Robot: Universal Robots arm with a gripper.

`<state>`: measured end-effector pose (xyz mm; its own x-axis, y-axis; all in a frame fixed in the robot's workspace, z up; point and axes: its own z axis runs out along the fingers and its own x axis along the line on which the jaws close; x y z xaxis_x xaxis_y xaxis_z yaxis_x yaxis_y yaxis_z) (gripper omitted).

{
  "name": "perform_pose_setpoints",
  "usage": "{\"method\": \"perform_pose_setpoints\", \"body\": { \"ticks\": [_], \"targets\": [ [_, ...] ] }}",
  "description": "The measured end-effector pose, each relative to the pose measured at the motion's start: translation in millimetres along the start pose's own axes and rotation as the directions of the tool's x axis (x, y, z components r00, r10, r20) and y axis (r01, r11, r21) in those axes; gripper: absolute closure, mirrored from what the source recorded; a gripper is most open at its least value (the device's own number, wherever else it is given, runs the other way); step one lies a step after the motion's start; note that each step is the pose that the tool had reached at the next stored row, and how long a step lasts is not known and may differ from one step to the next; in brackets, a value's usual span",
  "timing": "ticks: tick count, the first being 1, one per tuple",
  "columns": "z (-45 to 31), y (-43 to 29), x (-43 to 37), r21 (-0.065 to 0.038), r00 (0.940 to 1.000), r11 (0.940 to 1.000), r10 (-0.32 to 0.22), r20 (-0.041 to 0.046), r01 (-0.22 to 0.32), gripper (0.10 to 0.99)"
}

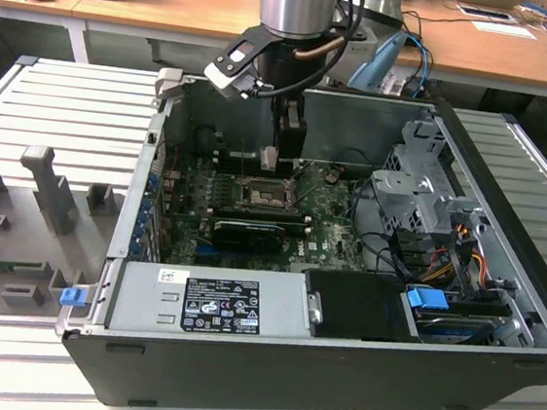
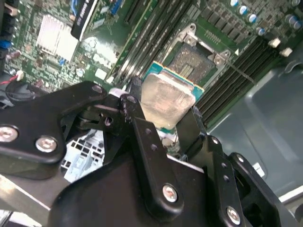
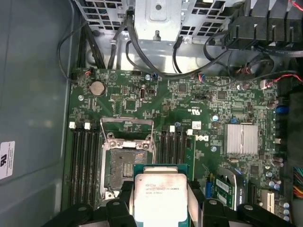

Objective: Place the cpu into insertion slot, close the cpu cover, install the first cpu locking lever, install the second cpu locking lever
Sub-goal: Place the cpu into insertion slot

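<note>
**CPU gripped above the open socket**

The gripper (image 3: pixel 161 210) has its two black fingers (image 2: pixel 137 101) closed in on opposite edges of the cpu (image 3: pixel 161 194). It is a flat square plate with a dull silvery lid on a green-edged base. The cpu is held clear of the board, near the insertion slot (image 3: pixel 125 161) and not seated in it. The slot lies bare, a dark square bed inside a bright metal rim. The cpu cover (image 3: pixel 127 120), a thin metal frame, stands tipped up at one side of it.

Long narrow black memory slots (image 3: pixel 83 161) flank the socket on both sides. Also on the green motherboard are a ribbed silver heat sink (image 3: pixel 242 139) and a round coin battery (image 3: pixel 97 86). Black cables (image 3: pixel 142 61) loop over the board's edge below a perforated metal drive cage (image 1: pixel 416 196).

In the exterior view the arm reaches down into the open grey computer case (image 1: pixel 500 288). A long black card (image 1: pixel 248 232) lies just beside the socket, and a boxy silver power supply (image 1: pixel 210 301) fills the near wall. Grey moulded fixtures (image 1: pixel 50 191) sit on the slatted table (image 1: pixel 70 95) to that view's left.
</note>
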<state>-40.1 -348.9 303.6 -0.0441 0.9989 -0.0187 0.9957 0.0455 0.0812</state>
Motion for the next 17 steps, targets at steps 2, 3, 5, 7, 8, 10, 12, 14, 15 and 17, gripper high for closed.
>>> {"method": "perform_pose_setpoints", "body": {
  "ticks": [2,3,5,7,8,10,12,14,15,17],
  "targets": [
    [2.0,-0.6,0.1,-0.002,1.0000,1.0000,-0.002,-0.0019,0.002,0.549],
    [3.3,-0.7,0.1,-0.002,1.0000,1.0000,-0.002,-0.0020,0.002,0.549],
    [5.1,-1.5,0.1,-0.002,1.0000,1.0000,-0.003,-0.0016,0.003,0.549],
    [5.8,-2.2,0.2,-0.002,1.0000,1.0000,-0.003,-0.0008,0.003,0.549],
    [6.3,-2.3,0.2,-0.002,1.0000,1.0000,-0.004,-0.0009,0.004,0.549],
    [7.9,-3.3,0.3,-0.005,1.0000,1.0000,-0.003,-0.0004,0.003,0.549],
    [11.4,-4.9,0.5,-0.007,1.0000,1.0000,-0.003,-0.0006,0.003,0.549],
    [12.7,-5.7,0.6,-0.007,1.0000,1.0000,-0.003,-0.0006,0.003,0.549],
    [13.6,-5.9,0.6,-0.007,1.0000,1.0000,-0.004,-0.0006,0.004,0.549],
    [15.5,-6.1,0.7,-0.007,1.0000,1.0000,-0.003,-0.0006,0.003,0.549]
  ]
}}
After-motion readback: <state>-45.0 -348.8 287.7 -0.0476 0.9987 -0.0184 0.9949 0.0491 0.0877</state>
